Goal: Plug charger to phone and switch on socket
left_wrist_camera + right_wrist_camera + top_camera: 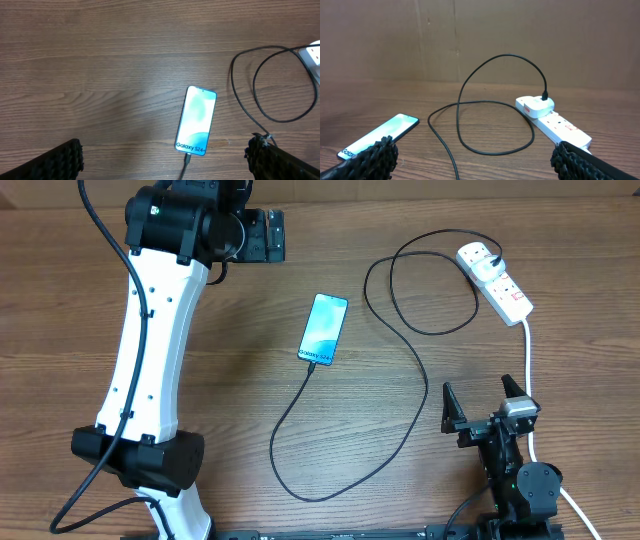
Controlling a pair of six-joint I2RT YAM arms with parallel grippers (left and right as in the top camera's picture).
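The phone [323,329] lies face up mid-table with its blue screen lit. It also shows in the left wrist view [196,120] and the right wrist view [380,134]. The black charger cable [408,420] has its connector tip in the phone's bottom edge [186,161]. It loops right to a white plug [538,106] seated in the white socket strip [497,281], also in the right wrist view [563,127]. My left gripper [262,235] is open and empty at the table's far side. My right gripper [486,402] is open and empty near the front right.
The strip's thick white cord [529,370] runs down the right side past my right arm. The left arm's white link [150,330] spans the table's left side. A brown wall [480,35] stands behind the table.
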